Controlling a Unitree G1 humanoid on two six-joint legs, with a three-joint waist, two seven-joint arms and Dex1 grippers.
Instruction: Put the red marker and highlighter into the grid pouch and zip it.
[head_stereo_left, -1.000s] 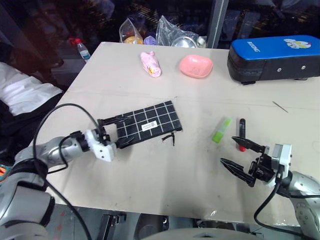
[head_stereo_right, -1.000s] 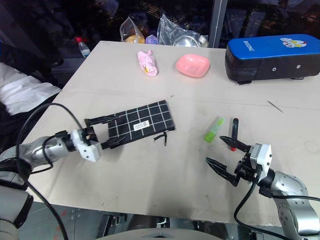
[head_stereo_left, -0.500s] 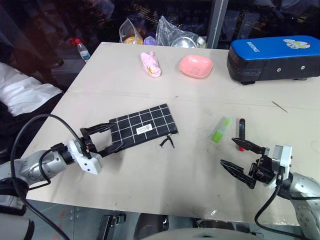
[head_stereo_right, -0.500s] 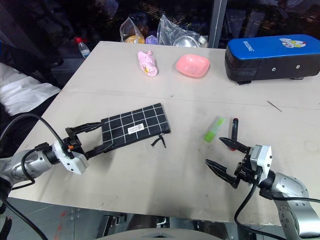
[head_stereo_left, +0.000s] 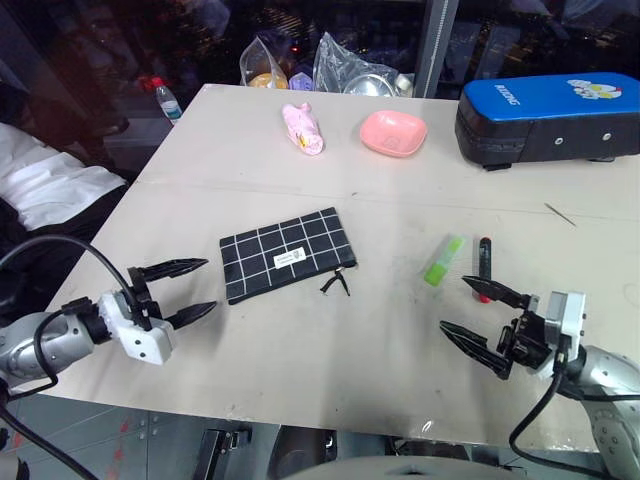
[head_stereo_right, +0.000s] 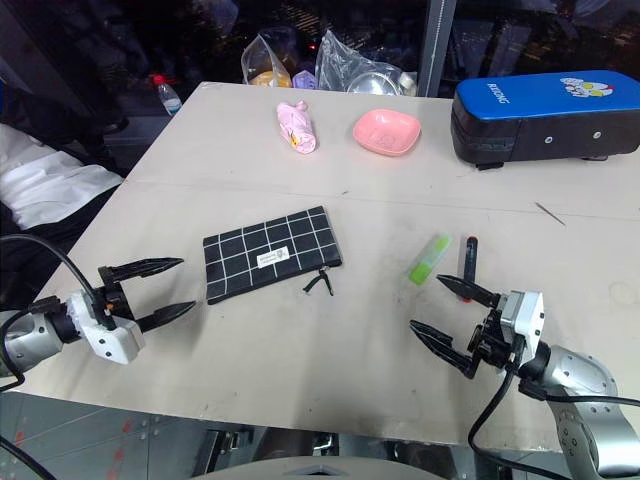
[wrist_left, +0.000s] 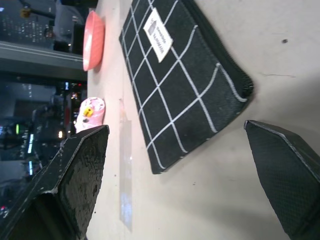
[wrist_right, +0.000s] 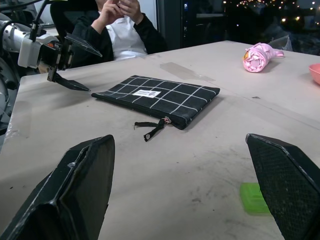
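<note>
On the beige counter (head_stereo_left: 300, 380), near its middle, the grid pouch (head_stereo_left: 285, 253) lies flat: a black fabric rectangle crossed by thin white lines, with a small white label (head_stereo_left: 293, 257) whose print is too small to read. Its black zipper pull (head_stereo_left: 333, 285) trails off the near right corner onto the counter. To the right, well apart from the pouch, the highlighter (head_stereo_left: 443, 259) lies bare on the counter, short and light green with a paler cap. Just beside it on its right is the red marker (head_stereo_left: 483, 267), slim, dark along its body with a red end toward the robot.

Left of the pouch, the left hand (head_stereo_left: 186, 291) hangs with both black fingers spread wide, empty, clear of the fabric. Near the counter's front right edge, the right hand (head_stereo_left: 483, 318) is also spread and empty, its fingers close to the marker's red end.

At the far right stands a big blue-and-black case (head_stereo_left: 548, 115) with white lettering that I cannot make out.
</note>
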